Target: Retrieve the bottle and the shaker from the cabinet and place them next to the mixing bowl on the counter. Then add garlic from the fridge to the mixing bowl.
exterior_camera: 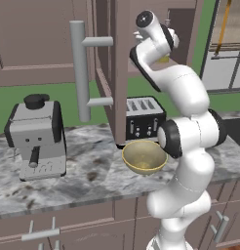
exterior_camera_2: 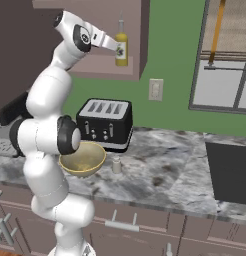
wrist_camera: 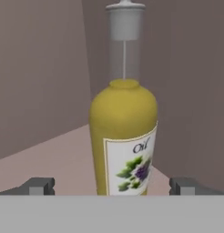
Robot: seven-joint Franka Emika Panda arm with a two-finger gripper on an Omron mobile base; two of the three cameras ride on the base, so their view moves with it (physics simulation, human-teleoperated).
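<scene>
**Open jaws lined up on the oil bottle in the cabinet**

Nearest to me in the right base view, at about 7 o'clock, the mixing bowl (exterior_camera_2: 82, 159) sits on the counter (exterior_camera_2: 160, 175) just in front of the toaster (exterior_camera_2: 105, 122). The shaker (exterior_camera_2: 116, 164) stands just beside the bowl at its 3 o'clock, so I judge that half of the fetching is done. In the left base view an espresso machine (exterior_camera: 36, 134) stands well apart at 9 o'clock.

Further back and higher, at 12 o'clock, my arm reaches into the cabinet (exterior_camera_2: 130, 55), whose door hangs open with its long bar handle (exterior_camera: 79, 71) toward me. The bottle (wrist_camera: 124, 136) stands upright on the cabinet shelf. In the hand view my gripper (wrist_camera: 111, 186) has its jaws spread wide, one tip on either side of the bottle's base, holding nothing and apparently not touching it.

I read the bottle as rigid, smooth and likely slippery, with liquid up to the shoulder, so fairly heavy for its size and top-steady only if kept upright. I would close on the broad labelled body, not the slim neck (wrist_camera: 124, 59), and squeeze firmly before lifting clear of the shelf.
</scene>
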